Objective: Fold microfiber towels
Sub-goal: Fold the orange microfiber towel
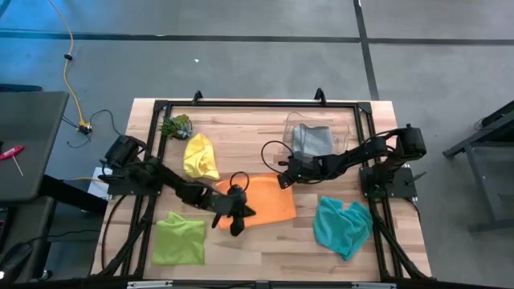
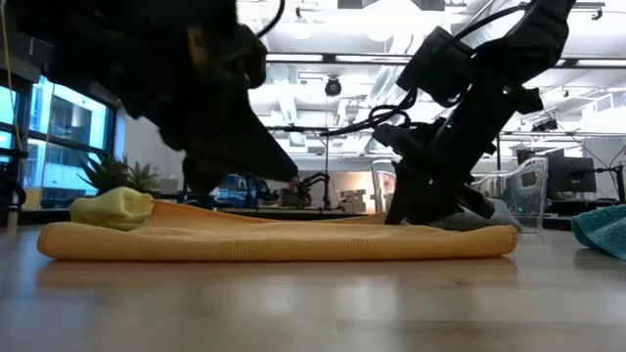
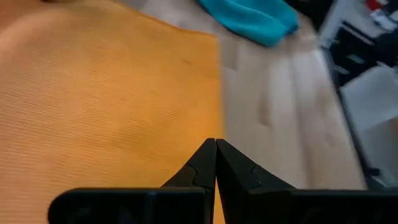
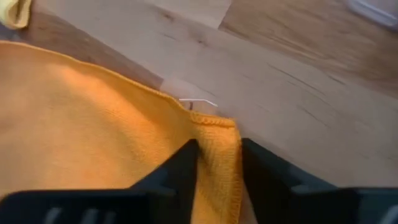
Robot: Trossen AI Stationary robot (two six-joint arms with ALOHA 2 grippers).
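Mid-desk, your right gripper (image 4: 214, 158) has its jaws pinching the orange towel's (image 1: 269, 201) far corner. Your left gripper (image 3: 216, 163) sits over the near edge, jaws pressed together.

Spiky plant (image 1: 177, 125) at table (image 1: 257, 241) far corner; clear bin (image 1: 321, 132) opposite side.

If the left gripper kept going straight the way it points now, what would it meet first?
Likely more of the orange towel: the left gripper, fingers shut, points low across it. Past the towel's edge lies bare table, then the teal towel, though depth is hard to judge.
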